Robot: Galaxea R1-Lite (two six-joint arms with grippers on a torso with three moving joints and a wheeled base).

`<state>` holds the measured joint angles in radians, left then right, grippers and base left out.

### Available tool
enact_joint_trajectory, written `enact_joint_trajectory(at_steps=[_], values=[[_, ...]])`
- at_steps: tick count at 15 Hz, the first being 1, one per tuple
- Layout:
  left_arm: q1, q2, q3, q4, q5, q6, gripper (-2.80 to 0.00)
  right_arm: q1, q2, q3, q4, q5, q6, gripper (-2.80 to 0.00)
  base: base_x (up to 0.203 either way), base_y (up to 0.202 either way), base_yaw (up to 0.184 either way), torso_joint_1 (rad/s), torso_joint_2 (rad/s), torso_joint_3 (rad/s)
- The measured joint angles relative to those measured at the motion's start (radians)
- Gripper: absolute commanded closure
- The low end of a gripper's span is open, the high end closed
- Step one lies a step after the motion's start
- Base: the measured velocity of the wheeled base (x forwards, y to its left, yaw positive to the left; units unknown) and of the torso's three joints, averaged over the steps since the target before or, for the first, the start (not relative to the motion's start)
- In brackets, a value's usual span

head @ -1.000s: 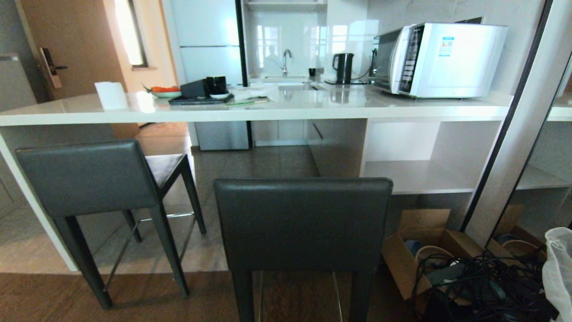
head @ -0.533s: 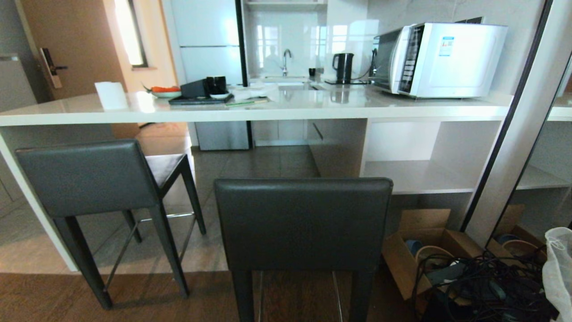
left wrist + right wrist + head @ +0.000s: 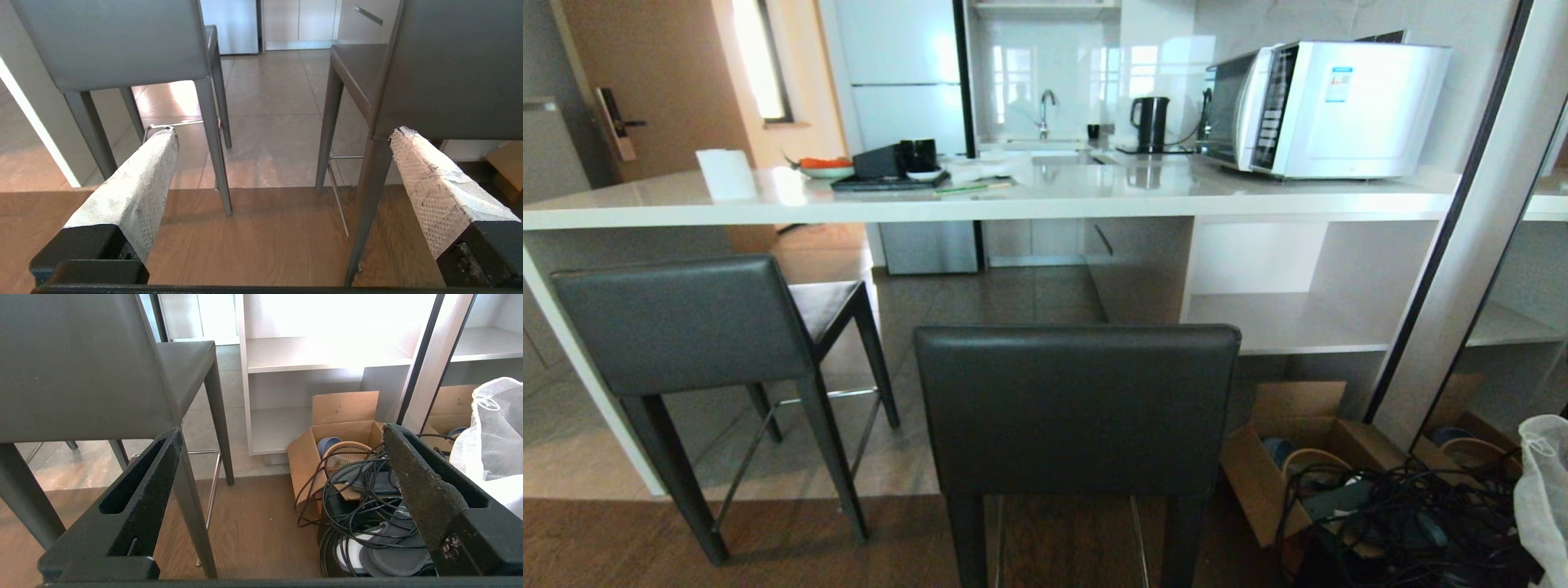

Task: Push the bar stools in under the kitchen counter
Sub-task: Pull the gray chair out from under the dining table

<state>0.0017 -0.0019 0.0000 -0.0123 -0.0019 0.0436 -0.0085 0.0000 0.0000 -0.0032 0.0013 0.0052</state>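
Nothing has shifted: both bar stools (image 3: pixel 1078 408) stand short of the kitchen counter (image 3: pixel 980 200), one at nine o'clock. Left gripper (image 3: pixel 282 134) and right gripper (image 3: pixel 282 435) hang spread wide, holding nothing.

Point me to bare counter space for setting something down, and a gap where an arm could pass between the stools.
Bare counter: the front strip between the green pencil and the microwave. Its left end is crowded by the black tray and paper roll. The floor gap between left stool and near stool is open; right of the near stool, the cardboard box and cables crowd.

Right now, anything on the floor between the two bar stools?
Nothing. Left wrist view shows only bare floor between the left stool and the right stool: tile, then wood.
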Motion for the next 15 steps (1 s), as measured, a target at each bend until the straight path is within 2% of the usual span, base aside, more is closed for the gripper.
enact_joint_trajectory(at_steps=[5, 8, 11, 15], values=[[0.001, 0.000, 0.000, 0.001, -0.006, 0.013, -2.80, -0.001, 0.000, 0.000, 0.000, 0.000, -0.001, -2.80, 0.000, 0.000, 0.000, 0.000, 0.00, 0.000], [0.001, 0.000, 0.000, 0.000, -0.002, 0.002, -2.80, 0.000, 0.000, 0.000, 0.000, 0.000, -0.001, -2.80, 0.000, 0.000, 0.000, 0.000, 0.00, 0.000], [0.000, 0.000, 0.000, 0.000, 0.002, -0.037, -2.80, 0.000, 0.000, 0.000, 0.000, 0.000, 0.001, -2.80, 0.000, 0.000, 0.000, 0.000, 0.00, 0.000], [0.000, 0.000, 0.000, -0.003, 0.004, -0.044, -2.80, 0.000, 0.000, 0.000, 0.000, 0.000, 0.001, -2.80, 0.000, 0.000, 0.000, 0.000, 0.00, 0.000]])
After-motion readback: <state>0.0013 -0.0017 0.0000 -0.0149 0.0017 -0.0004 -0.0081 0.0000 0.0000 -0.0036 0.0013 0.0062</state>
